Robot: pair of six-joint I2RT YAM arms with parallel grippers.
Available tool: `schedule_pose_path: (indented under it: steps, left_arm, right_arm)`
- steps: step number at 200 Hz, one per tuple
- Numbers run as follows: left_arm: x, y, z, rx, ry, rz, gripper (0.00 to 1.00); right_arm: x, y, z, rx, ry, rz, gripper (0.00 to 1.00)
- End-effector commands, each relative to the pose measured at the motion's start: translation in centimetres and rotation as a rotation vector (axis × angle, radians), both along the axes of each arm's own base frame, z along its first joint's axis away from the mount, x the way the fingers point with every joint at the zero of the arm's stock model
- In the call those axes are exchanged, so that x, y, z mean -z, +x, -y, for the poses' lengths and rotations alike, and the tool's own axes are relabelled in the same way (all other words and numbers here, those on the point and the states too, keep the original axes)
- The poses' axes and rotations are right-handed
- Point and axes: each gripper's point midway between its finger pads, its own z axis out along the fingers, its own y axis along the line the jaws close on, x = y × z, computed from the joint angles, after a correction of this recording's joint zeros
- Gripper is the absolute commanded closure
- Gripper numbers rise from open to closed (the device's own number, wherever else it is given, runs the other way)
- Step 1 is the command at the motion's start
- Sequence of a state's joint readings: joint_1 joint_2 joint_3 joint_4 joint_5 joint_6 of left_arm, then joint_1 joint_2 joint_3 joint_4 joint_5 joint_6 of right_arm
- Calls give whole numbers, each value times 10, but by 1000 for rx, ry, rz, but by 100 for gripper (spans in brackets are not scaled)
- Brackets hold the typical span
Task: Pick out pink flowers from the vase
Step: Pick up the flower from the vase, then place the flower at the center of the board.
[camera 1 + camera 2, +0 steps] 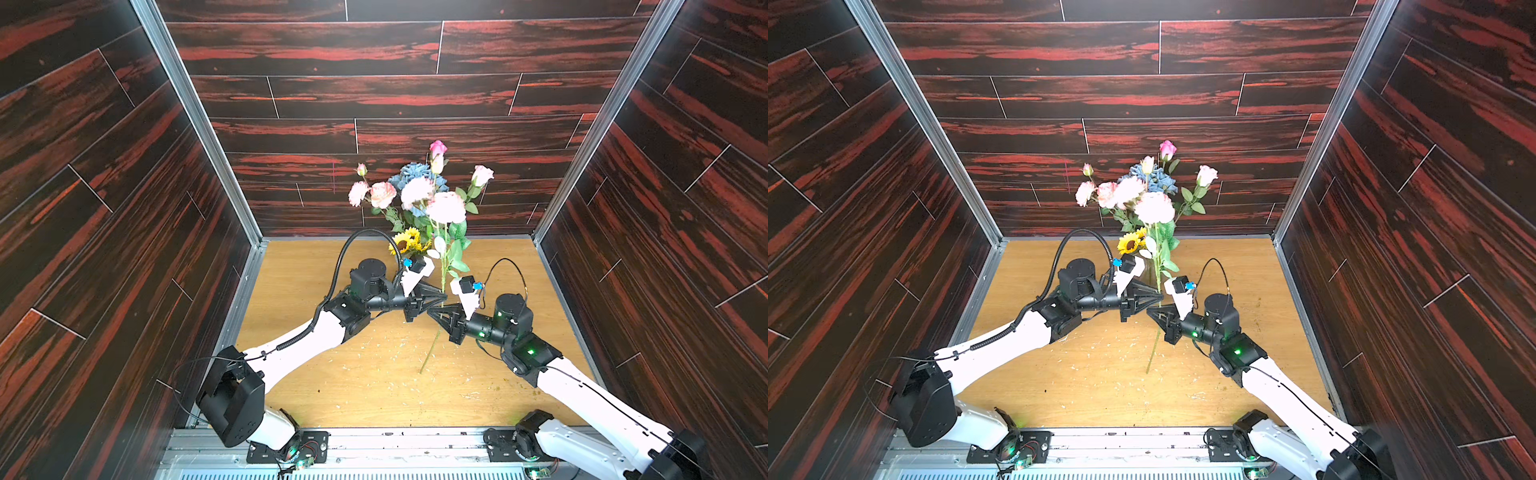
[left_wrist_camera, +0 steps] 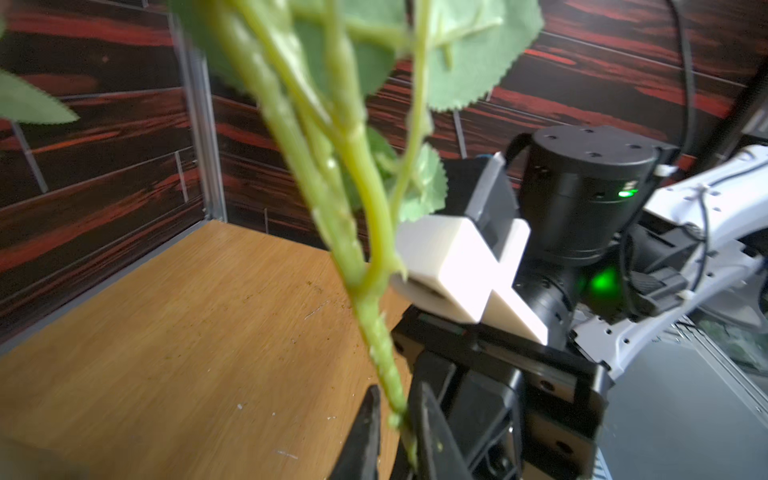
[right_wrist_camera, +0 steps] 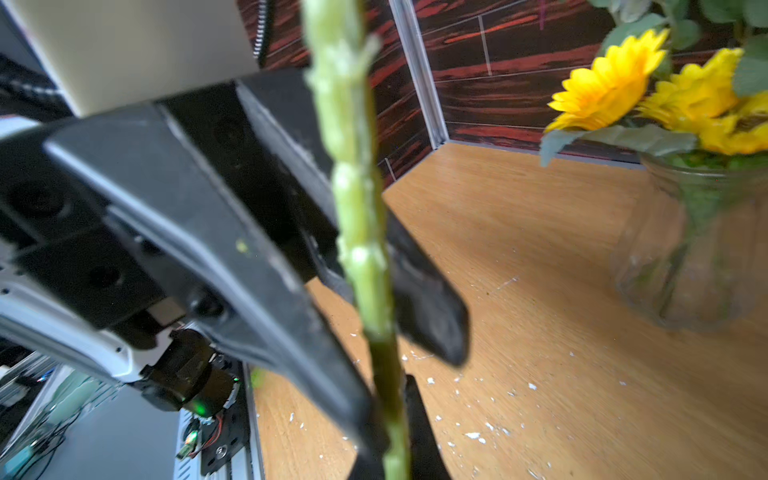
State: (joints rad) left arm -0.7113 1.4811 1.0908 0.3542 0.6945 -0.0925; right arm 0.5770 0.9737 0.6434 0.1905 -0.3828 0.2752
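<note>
The table (image 1: pixel 374 399) is strewn with pale flecks (image 1: pixel 386 345) across its near middle. Above them hangs the lower end of one pink flower (image 1: pixel 446 208). Its stem (image 1: pixel 428 357) runs up from near the table's centre, a little tilted, to a pale ruffled bloom high above. Whether the foot touches the table I cannot tell. This flower is out of the vase and nearer than it.

The right gripper (image 1: pixel 432 311) comes in from the right and is clamped on the stem, its fingers (image 3: pixel 419 432) pressed to both sides in the right wrist view. Just beyond it, higher on the stem, the left gripper (image 1: pixel 444 296) reaches in from the left. Its jaws stand a narrow way apart around the same stem, and the left wrist view shows a slit between one finger (image 2: pixel 368 428) and the stem.

Farther back, toward the far wall, the vase (image 3: pixel 685 257) stands on the table, mostly hidden behind the left wrist in both top views. In it are yellow sunflowers (image 1: pixel 407 243) low at the rim, the other pink flowers (image 1: pixel 382 194) spreading above, and a blue cluster (image 1: pixel 415 172) behind them.
</note>
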Motion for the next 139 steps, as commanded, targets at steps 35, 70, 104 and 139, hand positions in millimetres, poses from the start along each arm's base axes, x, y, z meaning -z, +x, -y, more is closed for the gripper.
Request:
schedule_pose_path:
  steps: [35,70,104,139]
  left_arm:
    - [7,16,-24,-205,16,8,32]
    - [9,35,-47,-397,-9,5,24]
    - [13,57,-76,-615,-16,1,0]
    - [24,68,-92,-730,-6,-7,0]
  right_arm:
    - [-11,25,26,214,-57,46,100]
    - [-14,51,57,449,-103,54,100]
    - [-21,74,108,770,-134,70,100]
    - [-10,94,165,1057,-237,-21,100]
